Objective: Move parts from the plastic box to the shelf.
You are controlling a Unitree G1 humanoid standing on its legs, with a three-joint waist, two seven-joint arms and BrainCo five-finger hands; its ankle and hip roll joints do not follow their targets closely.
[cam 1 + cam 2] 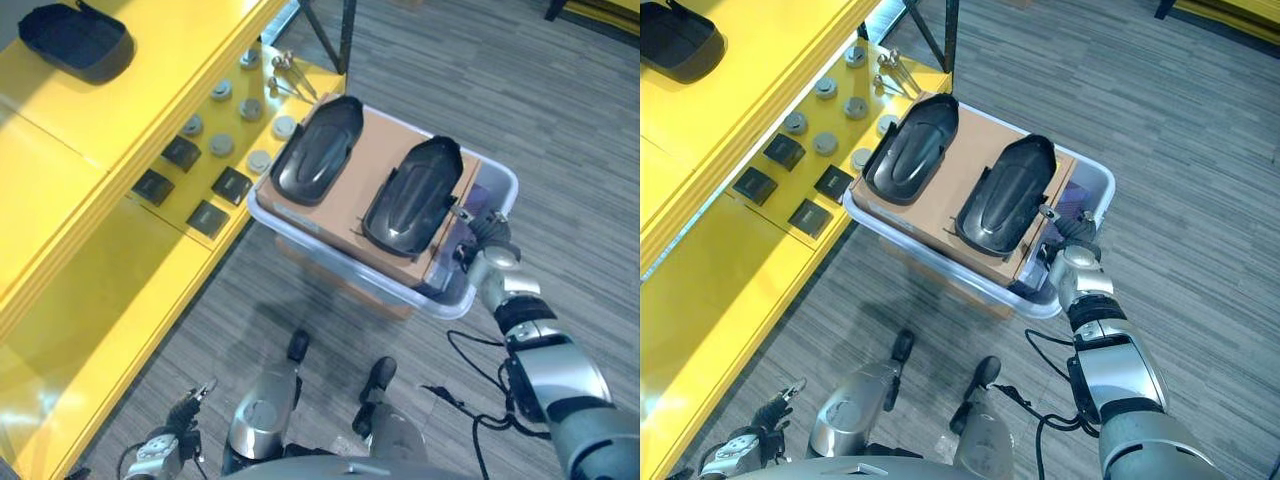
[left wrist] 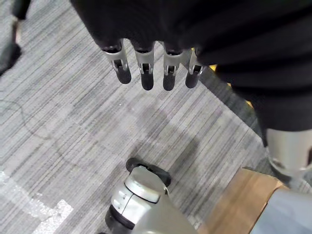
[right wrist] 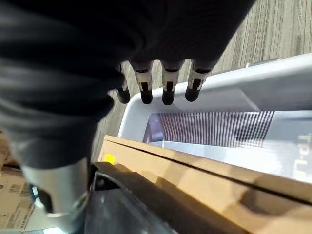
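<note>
A translucent plastic box [image 1: 455, 303] stands on a cardboard box beside the yellow shelf [image 1: 120, 290]. A cardboard sheet [image 1: 372, 150] lies in it with two black moulded parts, one nearer the shelf [image 1: 320, 150] and one farther from it [image 1: 415, 195]. My right hand [image 1: 482, 235] hovers over the box's near right corner, next to the second part. In the right wrist view its fingers [image 3: 168, 90] are straight above the box rim [image 3: 253, 83] and hold nothing. My left hand [image 1: 180, 415] hangs low by the shelf's front, its fingers [image 2: 146, 73] straight over the carpet.
A black tray-like part [image 1: 75, 40] lies on the upper shelf level. The lower level holds black square blocks [image 1: 208, 217], grey round discs [image 1: 222, 145] and some bolts [image 1: 285, 70]. A dark rack leg [image 1: 345, 40] stands behind the box. Grey striped carpet surrounds everything.
</note>
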